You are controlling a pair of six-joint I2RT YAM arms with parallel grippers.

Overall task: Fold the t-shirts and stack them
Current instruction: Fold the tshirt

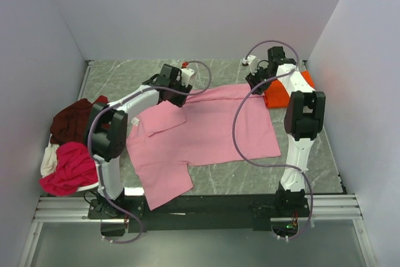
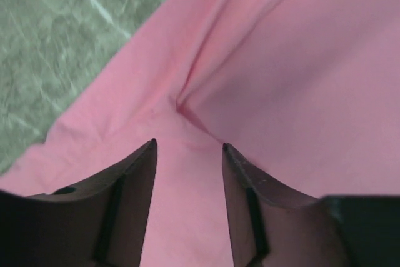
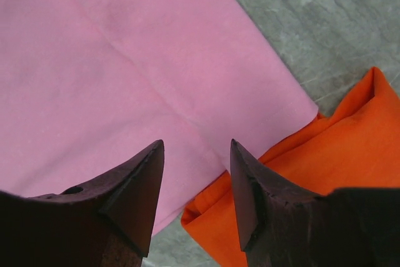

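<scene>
A light pink t-shirt [image 1: 206, 129] lies spread flat on the table, one sleeve folded over its upper left. My left gripper [image 1: 177, 84] hovers at the shirt's far left edge. In the left wrist view it [image 2: 189, 143] is open over a crease in the pink cloth [image 2: 281, 60], holding nothing. My right gripper [image 1: 257, 80] is at the shirt's far right corner. In the right wrist view it [image 3: 197, 142] stands open above the pink hem [image 3: 125, 60], where that meets a folded bright orange t-shirt [image 3: 337, 154] [image 1: 275, 99].
A pile of shirts sits at the table's left edge: dark maroon [image 1: 72, 120], magenta-red [image 1: 69, 170] and cream [image 1: 49, 161]. Grey marbled tabletop [image 1: 250, 179] shows around the pink shirt. White walls close in the back and both sides.
</scene>
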